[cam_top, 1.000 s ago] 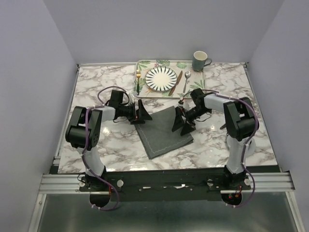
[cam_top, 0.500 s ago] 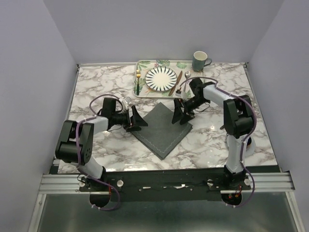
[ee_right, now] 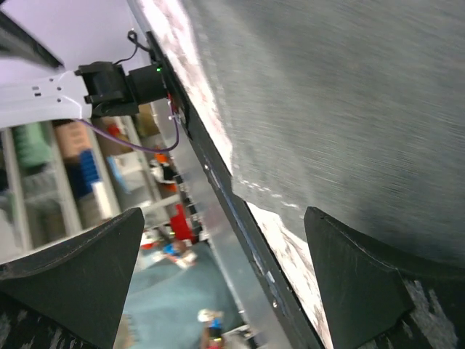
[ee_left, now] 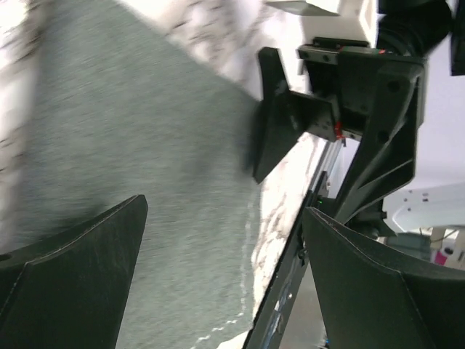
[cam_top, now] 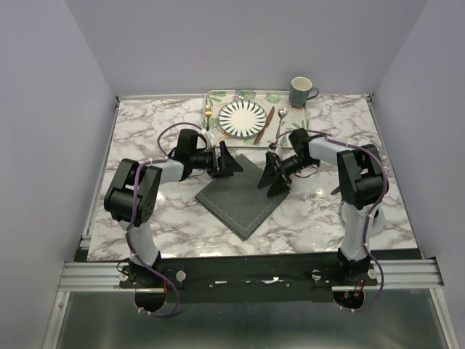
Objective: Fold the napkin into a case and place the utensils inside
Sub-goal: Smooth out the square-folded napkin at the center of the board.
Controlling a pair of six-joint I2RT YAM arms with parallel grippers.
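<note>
- The napkin [cam_top: 243, 207] is lying flat on the marble table [cam_top: 138, 123] as a square turned like a diamond. One corner is pointing toward the arm bases, and the cloth is showing no pouch shape.
- The left gripper [cam_top: 231, 163] is hanging over the napkin's far-left edge, close to its far corner. Its jaws are standing wide apart and gripping nothing.
- The right gripper [cam_top: 271, 174] is hanging over the napkin's far-right edge, jaws likewise spread wide and empty.
- The two grippers are facing each other across the napkin's far corner, near but apart. Whether any fingertip is touching the cloth, I cannot tell.
- In the right wrist view the dark fingers [ee_right: 378, 291] are framing the napkin's pale stitched border and the marble just outside it.
- The leaf-patterned tray [cam_top: 251, 94] is sitting just beyond the napkin's far corner, carrying the striped plate [cam_top: 242, 118].
- The fork [cam_top: 208, 120] is lying on the tray beyond the napkin and to the left. The knife [cam_top: 264, 125] and spoon [cam_top: 280, 122] are lying on it beyond the napkin and to the right.
- A green mug [cam_top: 301, 91] is standing farthest beyond the napkin, off to the right.
</note>
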